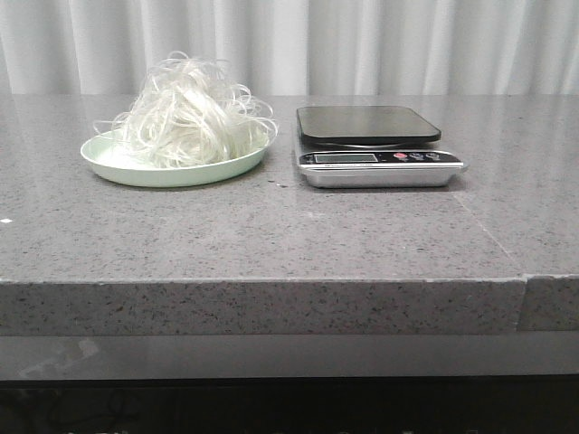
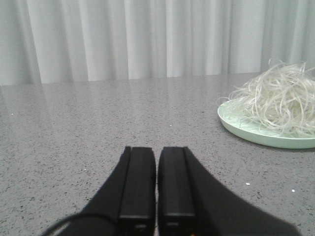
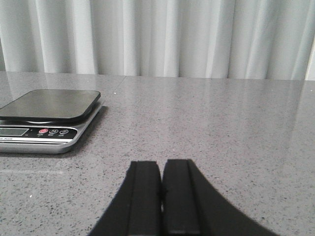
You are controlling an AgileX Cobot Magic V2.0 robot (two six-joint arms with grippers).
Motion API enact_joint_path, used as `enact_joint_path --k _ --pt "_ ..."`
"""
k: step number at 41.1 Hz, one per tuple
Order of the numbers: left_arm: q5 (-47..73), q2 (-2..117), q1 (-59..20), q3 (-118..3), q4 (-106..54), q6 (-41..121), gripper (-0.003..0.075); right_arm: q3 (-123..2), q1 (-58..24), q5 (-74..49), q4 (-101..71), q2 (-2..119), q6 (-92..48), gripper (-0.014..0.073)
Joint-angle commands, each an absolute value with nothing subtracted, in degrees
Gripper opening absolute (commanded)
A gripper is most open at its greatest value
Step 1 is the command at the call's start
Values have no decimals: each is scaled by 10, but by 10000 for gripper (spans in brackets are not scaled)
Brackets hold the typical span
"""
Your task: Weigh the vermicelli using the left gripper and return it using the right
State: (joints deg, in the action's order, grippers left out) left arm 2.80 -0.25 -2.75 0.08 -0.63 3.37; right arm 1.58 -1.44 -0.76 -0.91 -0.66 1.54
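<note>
Sitting piled on the pale green round plate (image 1: 172, 170) at upper left, the white tangled vermicelli (image 1: 192, 113) waits beside the black-topped silver scale (image 1: 375, 145), while the left tool (image 2: 156, 184) and right tool (image 3: 161, 189) hover pressed closed, empty, above the grey speckled tabletop (image 1: 271, 235).

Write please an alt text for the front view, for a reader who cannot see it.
A pale green plate piled with white vermicelli sits on a grey stone table, with a silver kitchen scale apart to its right, its black platform bare. White curtains hang behind; no pincer is in this view.
</note>
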Motion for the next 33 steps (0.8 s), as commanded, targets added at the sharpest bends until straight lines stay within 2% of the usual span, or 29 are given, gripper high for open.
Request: enact_joint_path --k 1,25,33 --pt "-14 -14 -32 5 -10 31 142 11 -10 42 -8 -15 17 159" --pt "-14 -14 -32 5 -10 31 142 11 -10 42 -8 -15 17 159" --pt "-16 -14 -32 5 -10 31 142 11 -10 78 -8 -15 17 159"
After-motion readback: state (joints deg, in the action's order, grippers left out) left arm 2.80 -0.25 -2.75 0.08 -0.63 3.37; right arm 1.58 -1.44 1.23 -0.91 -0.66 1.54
